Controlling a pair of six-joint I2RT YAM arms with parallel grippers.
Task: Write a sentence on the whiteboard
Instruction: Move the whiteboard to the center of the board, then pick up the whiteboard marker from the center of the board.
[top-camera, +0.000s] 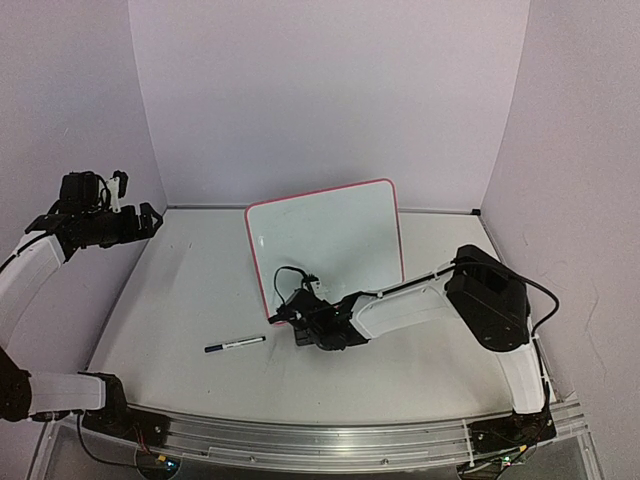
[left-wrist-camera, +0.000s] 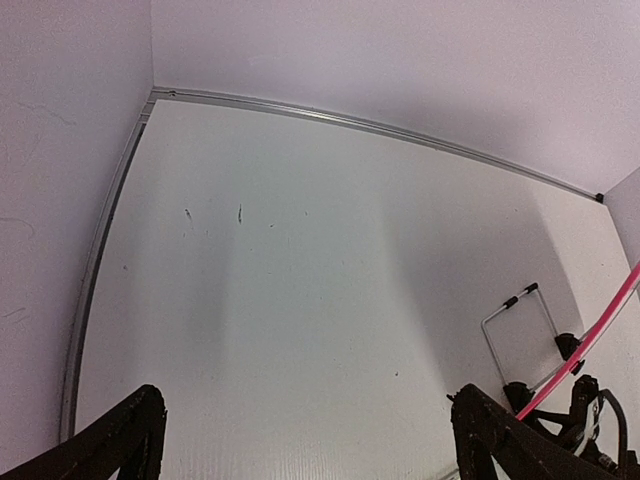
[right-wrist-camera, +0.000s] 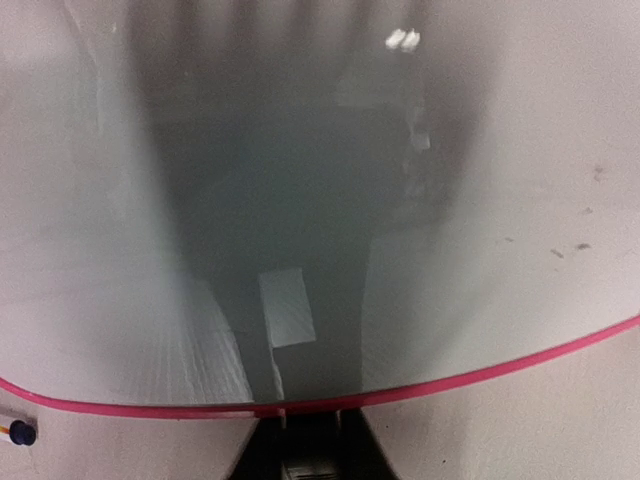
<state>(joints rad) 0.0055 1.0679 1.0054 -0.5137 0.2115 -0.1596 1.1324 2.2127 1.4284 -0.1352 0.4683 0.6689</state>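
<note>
The whiteboard (top-camera: 325, 245) stands tilted at mid-table, white with a thin red-pink frame. Its face (right-wrist-camera: 300, 200) shows only reflections; the sentence is not in view. My right gripper (top-camera: 290, 315) is low at the board's bottom left corner. In the right wrist view its black fingers (right-wrist-camera: 312, 425) stand slightly apart, straddling the pink lower edge. A blue-capped marker (top-camera: 235, 344) lies loose on the table left of that gripper, its cap end (right-wrist-camera: 20, 432) just showing. My left gripper (top-camera: 150, 218) hangs raised at the far left, open (left-wrist-camera: 305, 440) and holding nothing.
White walls close in the table on the left, back and right, with a metal strip (left-wrist-camera: 350, 122) along their base. The left wrist view catches the board's pink edge (left-wrist-camera: 590, 340) and a wire stand (left-wrist-camera: 520, 320) behind it. The arm bases sit on a rail (top-camera: 330, 435) at the near edge.
</note>
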